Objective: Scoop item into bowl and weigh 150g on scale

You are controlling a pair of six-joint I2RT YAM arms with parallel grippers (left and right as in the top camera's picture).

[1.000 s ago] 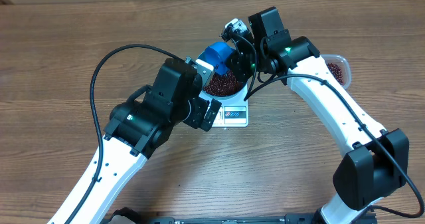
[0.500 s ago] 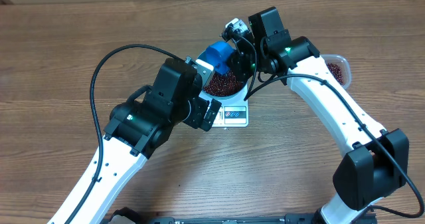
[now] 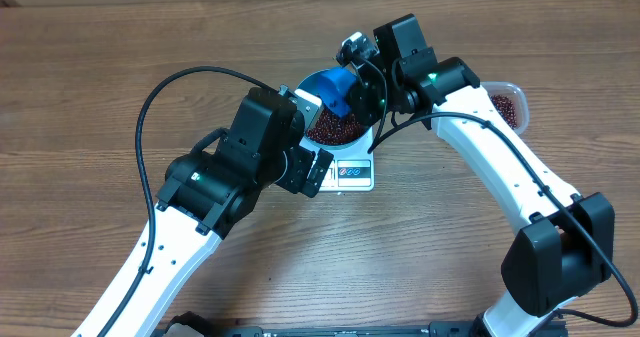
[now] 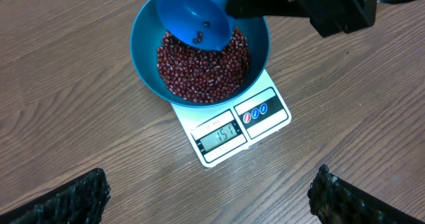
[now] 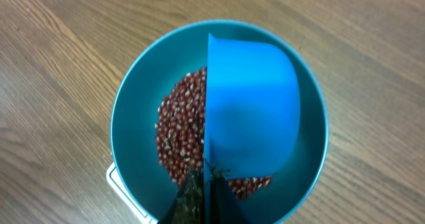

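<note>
Nearly done: the bowl is filled on the scale and the reading sits about at the target.
On the wooden table (image 3: 90,67), the left gripper (image 3: 312,170) hangs released, jaws wide apart and empty, just in front of the scale, while the right gripper (image 5: 202,184) is clenched on the handle of the blue scoop (image 4: 192,14). The blue bowl (image 4: 143,48) stands on the white scale (image 4: 279,112), holding a deep heap of red-brown beans (image 4: 199,71). The clear tub (image 3: 508,102), well off to the right, has more beans in it. The scoop hovers tipped over the bowl's far side with only a few beans left inside. The display appears to begin with 15, the last digit unclear, so the weighing looks essentially met. What seems left is to check for a slight overshoot and put the scoop away.
</note>
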